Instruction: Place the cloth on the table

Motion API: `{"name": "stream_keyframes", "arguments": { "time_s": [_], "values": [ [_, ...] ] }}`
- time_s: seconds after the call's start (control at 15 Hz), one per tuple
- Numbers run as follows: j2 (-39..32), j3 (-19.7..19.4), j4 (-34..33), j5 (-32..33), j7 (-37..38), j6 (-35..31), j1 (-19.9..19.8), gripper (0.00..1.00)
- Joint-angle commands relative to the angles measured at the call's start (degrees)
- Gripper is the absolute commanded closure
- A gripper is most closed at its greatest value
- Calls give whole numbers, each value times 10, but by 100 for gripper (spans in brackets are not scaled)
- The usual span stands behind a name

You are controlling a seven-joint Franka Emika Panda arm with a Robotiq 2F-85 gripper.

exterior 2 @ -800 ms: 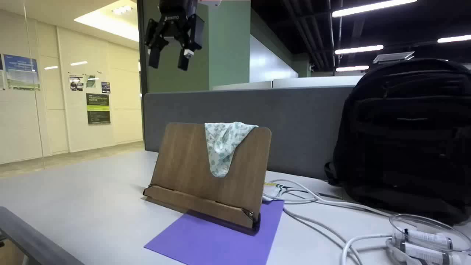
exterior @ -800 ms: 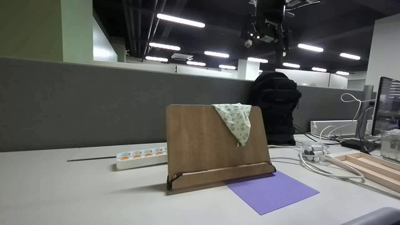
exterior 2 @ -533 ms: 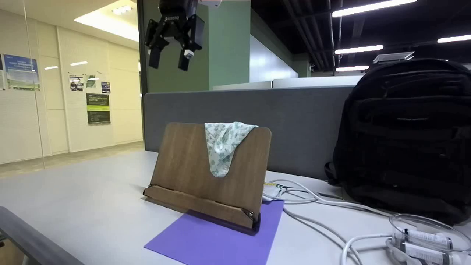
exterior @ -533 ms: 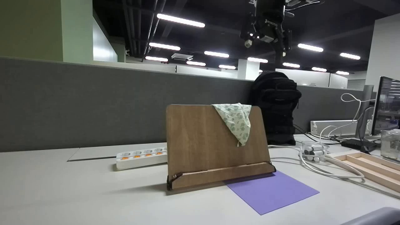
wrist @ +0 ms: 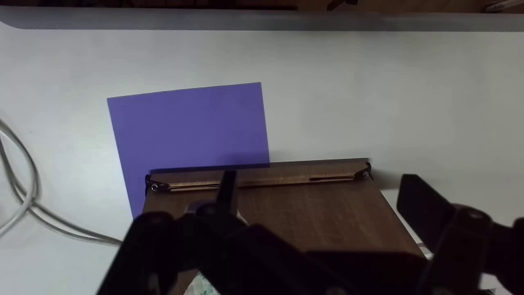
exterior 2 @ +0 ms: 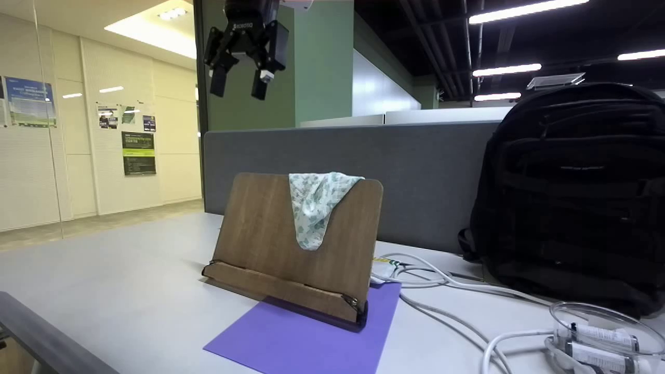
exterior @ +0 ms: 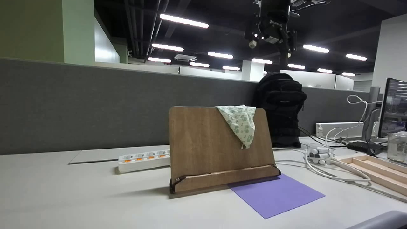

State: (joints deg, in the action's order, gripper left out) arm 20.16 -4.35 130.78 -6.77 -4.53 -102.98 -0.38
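Note:
A pale cloth with a green leaf print hangs over the top edge of a wooden stand in both exterior views, cloth [exterior: 240, 122] [exterior 2: 313, 208] and stand [exterior: 203, 143] [exterior 2: 260, 223]. A corner of the cloth [wrist: 200, 287] shows at the bottom of the wrist view, mostly hidden by my gripper. The stand leans back on the white table [exterior: 79, 197]. My gripper [exterior 2: 238, 89] is open and empty, high above the stand and apart from the cloth. In the wrist view its fingers [wrist: 319, 184] are wide apart, with the stand [wrist: 311, 217] below.
A purple sheet [exterior: 279, 197] lies partly under the stand. A white power strip [exterior: 144, 161] lies beside and behind the stand. A black backpack [exterior: 279, 108] stands against the grey partition [exterior: 95, 108]. Cables [exterior 2: 441, 280], a clear jar [exterior 2: 602, 337] and a wooden tray [exterior: 375, 171] are also there.

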Motion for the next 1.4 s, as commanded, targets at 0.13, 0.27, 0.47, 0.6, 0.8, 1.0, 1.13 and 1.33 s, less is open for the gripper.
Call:
{"name": "stream_keyframes", "arguments": {
  "time_s": [0.13, 0.27, 0.47, 0.6, 0.8, 1.0, 1.13, 1.33],
  "values": [
    [2, 10, 15, 2, 7, -53, -5, 0],
    [-2, 14, 37, 0, 7, -133, -3, 0],
    [-28, 19, 67, -4, 4, -243, 0, 0],
    [-51, 19, 82, -8, 3, -297, 2, 0],
    [-91, 19, 94, 1, 3, -373, -1, 0],
    [-135, 19, 95, 9, 2, -434, -4, 0],
    [-159, 20, 93, 10, 2, -460, -4, 0],
    [-185, 20, 89, 11, 4, -491, -5, 0]
  ]
}}
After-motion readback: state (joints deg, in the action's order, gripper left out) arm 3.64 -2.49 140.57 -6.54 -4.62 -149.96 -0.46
